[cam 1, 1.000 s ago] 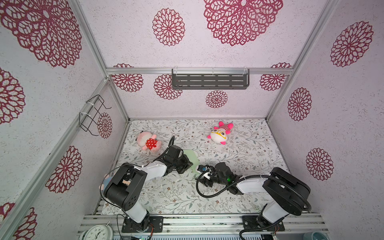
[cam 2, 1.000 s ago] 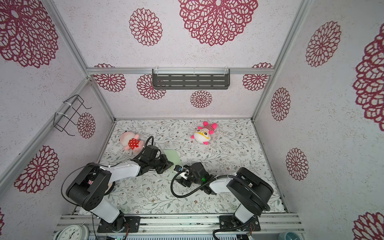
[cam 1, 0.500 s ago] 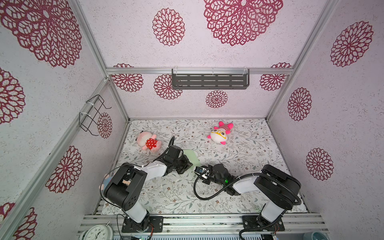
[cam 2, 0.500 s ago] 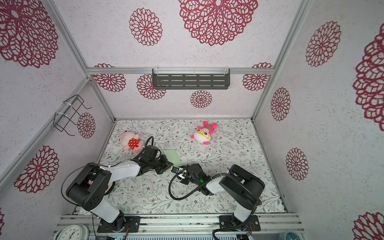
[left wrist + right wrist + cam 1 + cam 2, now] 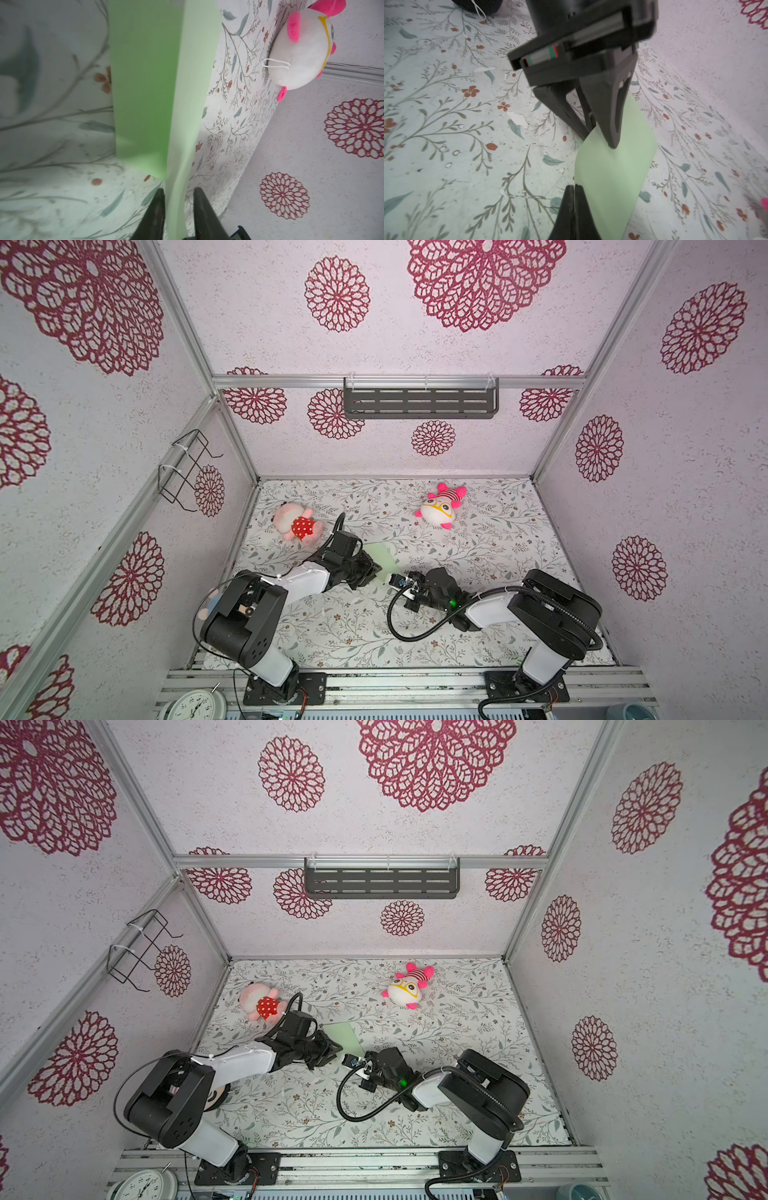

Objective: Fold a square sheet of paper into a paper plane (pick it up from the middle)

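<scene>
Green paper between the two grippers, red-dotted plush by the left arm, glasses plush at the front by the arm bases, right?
No: the glasses plush lies at the back, not the front, as both top views show. The green paper and red-dotted plush are as you say.
</scene>
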Motion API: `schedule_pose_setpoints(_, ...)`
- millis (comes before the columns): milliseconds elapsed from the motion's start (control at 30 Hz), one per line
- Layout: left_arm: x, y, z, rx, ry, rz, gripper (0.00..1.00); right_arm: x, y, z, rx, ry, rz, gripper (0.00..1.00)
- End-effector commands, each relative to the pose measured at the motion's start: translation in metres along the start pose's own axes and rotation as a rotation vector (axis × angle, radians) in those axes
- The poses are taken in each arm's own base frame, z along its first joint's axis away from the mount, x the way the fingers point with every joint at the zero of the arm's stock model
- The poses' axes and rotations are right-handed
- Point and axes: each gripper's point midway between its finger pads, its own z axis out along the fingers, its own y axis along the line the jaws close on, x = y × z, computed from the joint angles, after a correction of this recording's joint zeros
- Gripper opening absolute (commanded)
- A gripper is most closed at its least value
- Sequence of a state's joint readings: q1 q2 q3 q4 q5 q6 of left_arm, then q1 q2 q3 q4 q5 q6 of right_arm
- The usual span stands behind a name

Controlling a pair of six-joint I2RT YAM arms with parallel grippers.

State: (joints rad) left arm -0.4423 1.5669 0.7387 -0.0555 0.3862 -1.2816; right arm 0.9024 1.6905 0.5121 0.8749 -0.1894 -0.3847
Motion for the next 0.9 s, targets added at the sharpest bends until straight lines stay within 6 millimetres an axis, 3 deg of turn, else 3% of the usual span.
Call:
schedule_pose_setpoints(0, -0.020, 0.020, -0.030, -0.083, -0.090, 0.017, 0.37, -0.025, 0.009, -0.003, -0.083, -0.064, 0.082, 0.01)
schedule_pose_setpoints(133, -0.037, 0.006, -0.059, -0.066, -0.169, 0.087, 0.42, -0.026, 0.021, 0.002, -0.166, -0.046, 0.179, 0.00)
schedule_pose_setpoints(233, -0.040, -0.008, -0.061, -0.044, -0.165, 0.137, 0.42, -0.026, 0.028, 0.008, -0.223, -0.022, 0.250, 0.00)
schedule_pose_setpoints(533, -0.049, -0.015, -0.022, -0.059, -0.075, 0.184, 0.30, -0.022, 0.040, 0.022, -0.313, 0.039, 0.380, 0.00)
schedule_pose_setpoints(867, -0.053, 0.010, 0.018, -0.211, 0.014, 0.210, 0.17, -0.015, 0.041, 0.034, -0.324, 0.093, 0.441, 0.00)
